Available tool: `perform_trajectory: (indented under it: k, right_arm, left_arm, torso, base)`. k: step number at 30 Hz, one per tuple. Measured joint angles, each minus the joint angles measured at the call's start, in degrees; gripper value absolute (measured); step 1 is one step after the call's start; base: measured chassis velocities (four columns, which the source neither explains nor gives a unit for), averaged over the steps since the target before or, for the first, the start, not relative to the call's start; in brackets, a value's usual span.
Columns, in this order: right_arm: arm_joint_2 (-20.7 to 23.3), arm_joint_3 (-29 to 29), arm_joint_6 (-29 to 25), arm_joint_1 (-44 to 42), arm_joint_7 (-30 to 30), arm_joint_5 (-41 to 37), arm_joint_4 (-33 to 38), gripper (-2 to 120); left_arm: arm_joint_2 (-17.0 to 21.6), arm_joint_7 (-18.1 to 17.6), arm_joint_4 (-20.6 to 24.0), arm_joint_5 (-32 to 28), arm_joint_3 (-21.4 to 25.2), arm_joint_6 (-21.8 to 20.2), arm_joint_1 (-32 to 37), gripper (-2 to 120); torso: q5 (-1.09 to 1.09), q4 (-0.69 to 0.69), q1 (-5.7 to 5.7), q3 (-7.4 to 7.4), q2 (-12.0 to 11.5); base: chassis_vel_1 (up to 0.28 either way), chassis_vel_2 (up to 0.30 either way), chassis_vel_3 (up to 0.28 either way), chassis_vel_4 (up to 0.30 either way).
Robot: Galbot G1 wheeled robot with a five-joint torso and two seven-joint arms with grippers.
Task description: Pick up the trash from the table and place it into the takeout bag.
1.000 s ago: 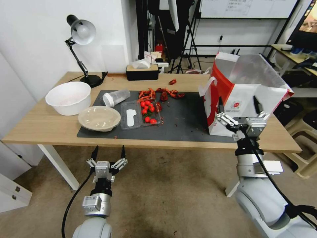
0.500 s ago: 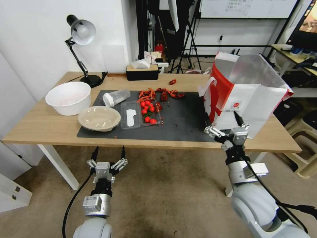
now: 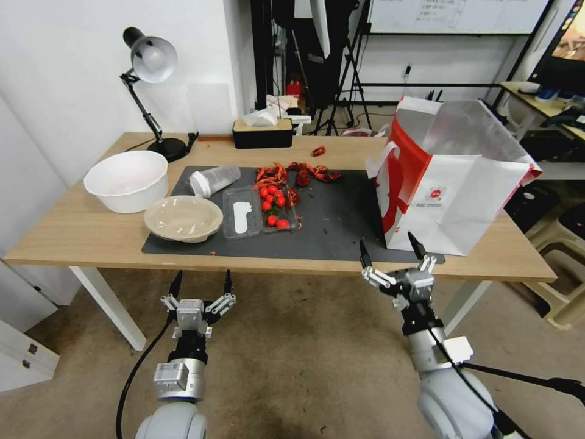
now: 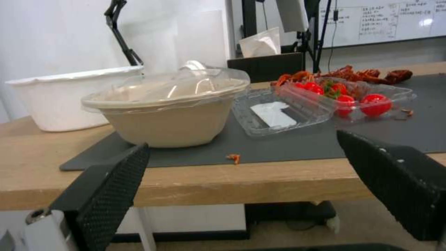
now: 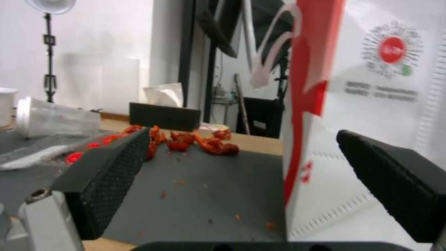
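**Markings check: nothing legible**

Takeout bag (image 3: 451,201): front panel carries a small round red logo (image 5: 392,48) ringed by fine radiating marks, with a green spot at its lower edge. Two lines of small grey print (image 5: 381,92) sit beneath it; in the right wrist view the characters are too blurred to read.

Whiteboard (image 4: 385,21) on the far wall: rows of handwritten notes visible in the left wrist view, too small to make out.

Clear plastic tray (image 4: 278,115) on the mat: a white label lies inside, with no print discernible.
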State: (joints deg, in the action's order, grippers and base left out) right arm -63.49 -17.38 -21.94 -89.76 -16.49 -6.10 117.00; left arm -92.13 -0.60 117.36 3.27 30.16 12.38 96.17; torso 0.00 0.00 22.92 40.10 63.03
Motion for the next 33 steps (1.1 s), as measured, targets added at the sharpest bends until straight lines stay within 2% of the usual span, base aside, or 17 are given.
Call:
perform_trajectory:
  k: [12, 31, 33]
  right_arm:
    - [-1.9, -0.1, -2.2, -5.0, -5.1, 0.6, -1.8, 100]
    - [-1.7, -0.6, -2.5, -4.6, -5.2, 0.1, -2.3, 100]
    - [-1.8, -0.7, -2.5, -4.6, -5.3, 0.1, -2.3, 100]
  left_arm:
    - [0.0, 0.0, -0.1, 0.4, 0.0, 0.1, 0.0, 100]
    - [0.0, 0.1, 0.2, 0.3, 0.2, -0.1, -0.5, 100]
    - [0.0, 0.2, 0.3, -1.3, 0.2, -0.7, -1.2, 100]
  torso:
    - [0.00, 0.00, 0.00, 0.00, 0.0]
    - [0.00, 0.00, 0.00, 0.00, 0.0]
    - [0.00, 0.00, 0.00, 0.00, 0.0]
  base:
    - [0.000, 0.000, 0.000, 0.000]
    - [0.000, 0.000, 0.000, 0.000]
    - [0.000, 0.000, 0.000, 0.000]
